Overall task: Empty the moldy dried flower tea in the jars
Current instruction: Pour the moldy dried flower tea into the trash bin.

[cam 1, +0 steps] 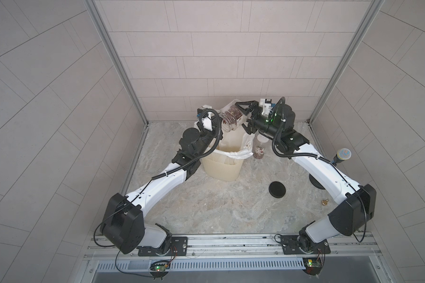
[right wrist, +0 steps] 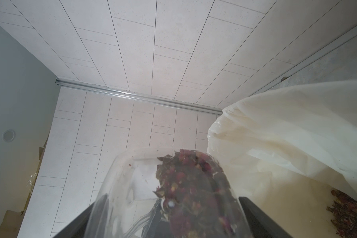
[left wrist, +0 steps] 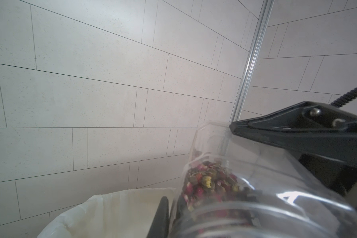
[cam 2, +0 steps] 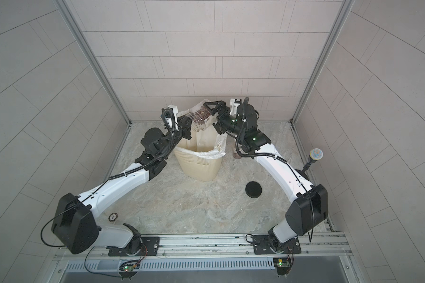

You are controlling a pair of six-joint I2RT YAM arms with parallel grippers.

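Top views, near to far. Nearest, we note a black lid (cam 1: 277, 189) lying flat on the marbled table (cam 1: 231, 210), right of centre. Farther back, a cream ribbed bin (cam 1: 221, 169) with a white liner (cam 1: 241, 153) stands just left of the tall slim jar (cam 1: 258, 147). That jar is upright, with dried flower tea (cam 1: 258, 153) in its lower part. Above the bin's far side we find the wide jar (cam 1: 230, 117), tilted with its open mouth pointing left and down over the liner. A heap of tea (left wrist: 206, 185) lies inside it. The right gripper (cam 1: 239, 115) clasps the jar's base end, jaws spread wide, one finger on each side. The left gripper (cam 1: 216, 123) sits at the jar's mouth with jaws closed; we cannot tell whether they pinch the rim. The right wrist view shows more tea (right wrist: 346, 208) on the bin's bottom.
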